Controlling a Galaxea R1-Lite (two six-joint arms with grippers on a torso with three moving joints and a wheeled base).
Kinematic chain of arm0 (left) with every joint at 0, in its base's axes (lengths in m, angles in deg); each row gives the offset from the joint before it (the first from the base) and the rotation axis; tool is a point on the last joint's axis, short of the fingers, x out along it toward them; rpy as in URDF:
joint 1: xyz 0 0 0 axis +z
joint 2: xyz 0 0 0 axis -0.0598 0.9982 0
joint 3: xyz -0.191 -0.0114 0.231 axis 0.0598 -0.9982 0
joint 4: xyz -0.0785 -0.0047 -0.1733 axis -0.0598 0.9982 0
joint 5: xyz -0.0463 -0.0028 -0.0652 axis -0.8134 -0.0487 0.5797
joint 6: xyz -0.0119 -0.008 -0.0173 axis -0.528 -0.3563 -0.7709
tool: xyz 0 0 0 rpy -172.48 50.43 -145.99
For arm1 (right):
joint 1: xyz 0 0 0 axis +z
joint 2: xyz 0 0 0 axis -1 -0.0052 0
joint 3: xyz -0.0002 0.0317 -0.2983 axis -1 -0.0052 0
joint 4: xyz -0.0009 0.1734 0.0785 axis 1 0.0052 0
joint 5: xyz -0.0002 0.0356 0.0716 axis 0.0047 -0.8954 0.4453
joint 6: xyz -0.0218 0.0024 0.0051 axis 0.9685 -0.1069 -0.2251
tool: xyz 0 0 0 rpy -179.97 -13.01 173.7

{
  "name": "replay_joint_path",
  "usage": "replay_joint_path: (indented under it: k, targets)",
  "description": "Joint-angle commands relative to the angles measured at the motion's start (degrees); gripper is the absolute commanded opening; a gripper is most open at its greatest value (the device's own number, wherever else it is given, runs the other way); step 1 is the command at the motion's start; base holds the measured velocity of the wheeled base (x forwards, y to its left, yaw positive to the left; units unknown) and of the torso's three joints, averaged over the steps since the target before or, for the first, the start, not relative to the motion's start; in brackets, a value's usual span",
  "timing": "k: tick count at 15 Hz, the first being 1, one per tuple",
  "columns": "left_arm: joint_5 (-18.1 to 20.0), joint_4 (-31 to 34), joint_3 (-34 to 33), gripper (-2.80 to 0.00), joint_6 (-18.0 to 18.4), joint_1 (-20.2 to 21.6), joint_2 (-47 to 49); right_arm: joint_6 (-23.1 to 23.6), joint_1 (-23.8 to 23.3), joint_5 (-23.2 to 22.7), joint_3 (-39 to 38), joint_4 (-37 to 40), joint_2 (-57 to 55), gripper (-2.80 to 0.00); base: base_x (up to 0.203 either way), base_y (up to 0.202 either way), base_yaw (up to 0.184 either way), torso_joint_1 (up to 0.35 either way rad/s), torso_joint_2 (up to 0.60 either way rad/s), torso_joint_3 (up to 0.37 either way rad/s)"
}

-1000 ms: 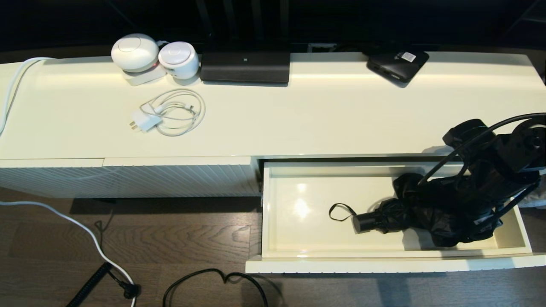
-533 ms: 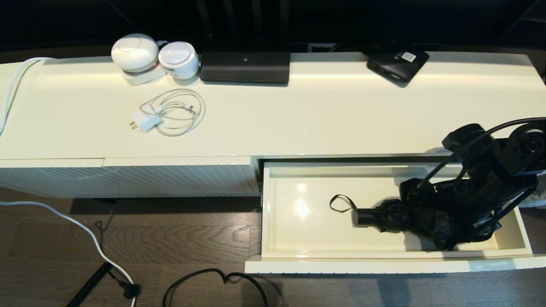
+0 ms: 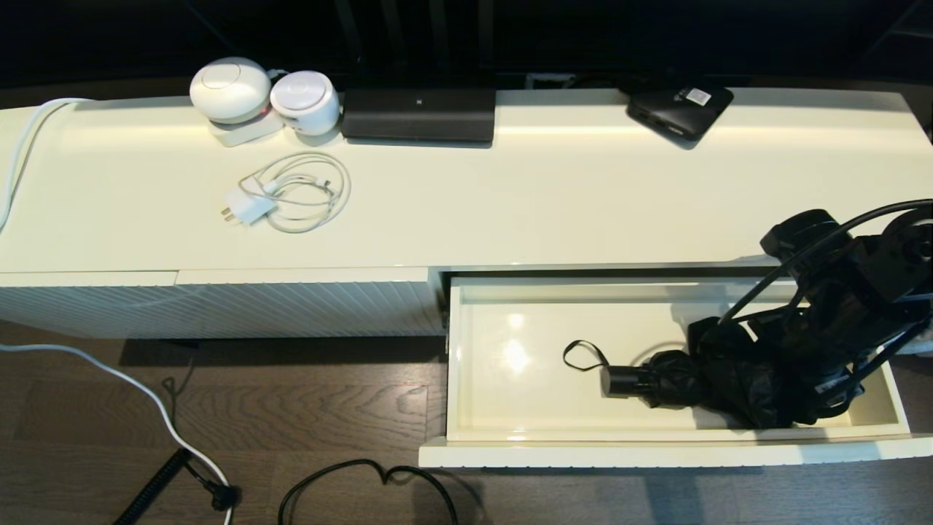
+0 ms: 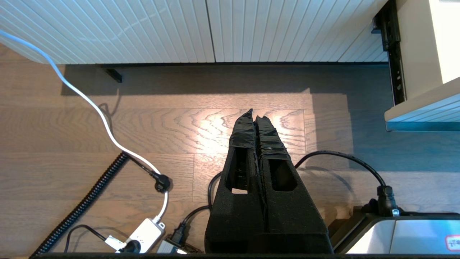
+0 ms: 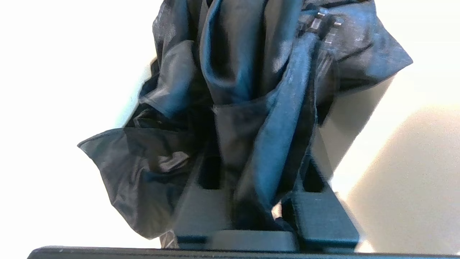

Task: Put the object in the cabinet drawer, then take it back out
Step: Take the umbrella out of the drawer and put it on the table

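One label in view is a small white one on the box point(image 3: 680, 107) at the cabinet's point(image 3: 510, 197) back edge, too small to read. The umbrella point(image 3: 700, 379) lies flat in the open drawer point(image 3: 656, 452), toward its right end, long axis along the drawer's width, stubby handle and thin loop pointing left. Its black fabric is loose and bunched. The right gripper point(image 5: 251, 172) is pinched on that fabric. The left gripper point(image 4: 257, 120) hangs over the floor, fingers pressed together.
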Motion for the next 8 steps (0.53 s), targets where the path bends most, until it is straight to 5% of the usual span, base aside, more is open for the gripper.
replay_joint_path:
  k: [1,8]
  targets:
    - [0.0,0.0,0.0,-2.80,0.0,0.0,-0.1,-0.5,0.5,0.1,-1.2,0.4,2.1,-2.80,0.000,0.000,0.000,0.000,0.00,0.000]
    - [0.0,0.0,0.0,-2.80,0.0,0.0,-0.1,-0.8,2.7,0.6,-2.1,6.5,6.9,-2.80,0.000,0.000,0.000,0.000,0.00,0.000]
